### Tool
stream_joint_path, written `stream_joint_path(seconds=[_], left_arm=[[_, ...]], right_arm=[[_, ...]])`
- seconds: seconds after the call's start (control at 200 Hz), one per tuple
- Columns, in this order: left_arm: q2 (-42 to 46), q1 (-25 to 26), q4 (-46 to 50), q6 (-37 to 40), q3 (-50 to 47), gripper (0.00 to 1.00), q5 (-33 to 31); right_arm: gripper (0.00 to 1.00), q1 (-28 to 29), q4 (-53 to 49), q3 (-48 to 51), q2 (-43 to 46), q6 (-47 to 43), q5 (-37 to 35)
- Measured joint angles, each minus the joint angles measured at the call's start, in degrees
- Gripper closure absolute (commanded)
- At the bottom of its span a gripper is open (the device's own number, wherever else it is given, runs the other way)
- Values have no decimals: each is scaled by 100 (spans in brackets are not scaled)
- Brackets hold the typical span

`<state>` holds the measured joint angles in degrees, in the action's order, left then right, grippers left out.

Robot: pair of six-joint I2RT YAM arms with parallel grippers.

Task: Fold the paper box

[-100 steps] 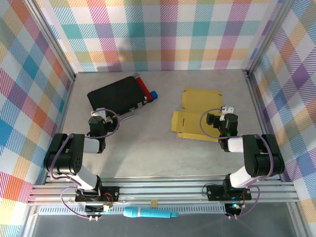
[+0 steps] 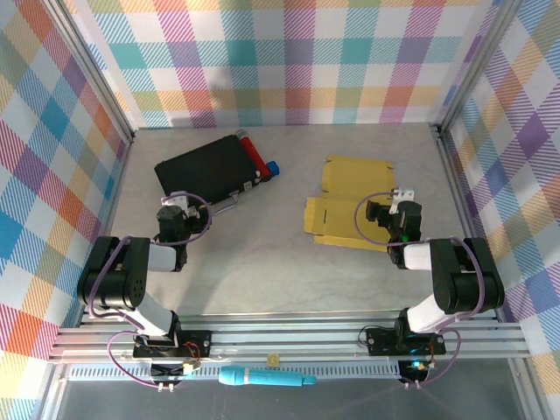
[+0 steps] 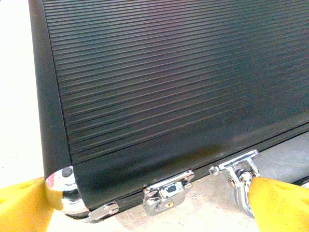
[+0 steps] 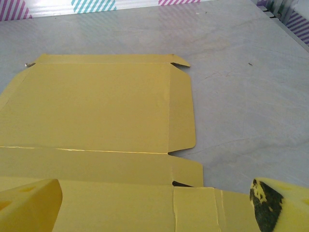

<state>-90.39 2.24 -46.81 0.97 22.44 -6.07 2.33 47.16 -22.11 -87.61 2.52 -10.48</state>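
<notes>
the paper box (image 2: 348,203) lies flat on the table (image 2: 262,262), right of centre in the top view, with its flaps spread and no crease raised. folding looks not yet begun, so every fold is left to do. the right fingers (image 4: 277,205) stand wide over its near edge, holding nothing. the left fingers (image 3: 273,203), also wide and empty, face the black case (image 2: 208,168) at upper left.

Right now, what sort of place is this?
Likely a robot training cell: a grey table fenced by plaid panels on aluminium framing, with a left arm and right arm bolted at its near edge.
</notes>
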Motion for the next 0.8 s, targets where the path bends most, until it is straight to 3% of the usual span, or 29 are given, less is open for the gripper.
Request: stream_joint_path(seconds=[0.32,0.505,0.68,0.72,0.8], left_arm=[[50,7,66,7,4,0,-2],[1038,398,837,59,55,0,-485],[2094,1215,1174,92,765,0,-1550],[2127,1335,1777,-295,1370,0,-1856],[1878,1373,4065,-1843,3362,0,-2177]], right_arm=[[1,74,-85,0,111,-44,-109],[1,389,-1572,-540,1405,66,-723],[1,608,-3163,-2708,2074,450,-1215],[1,638,-3729,-3491,1996,774,-1224],[0,669,-5036,-5110,1650,1729,-1110]])
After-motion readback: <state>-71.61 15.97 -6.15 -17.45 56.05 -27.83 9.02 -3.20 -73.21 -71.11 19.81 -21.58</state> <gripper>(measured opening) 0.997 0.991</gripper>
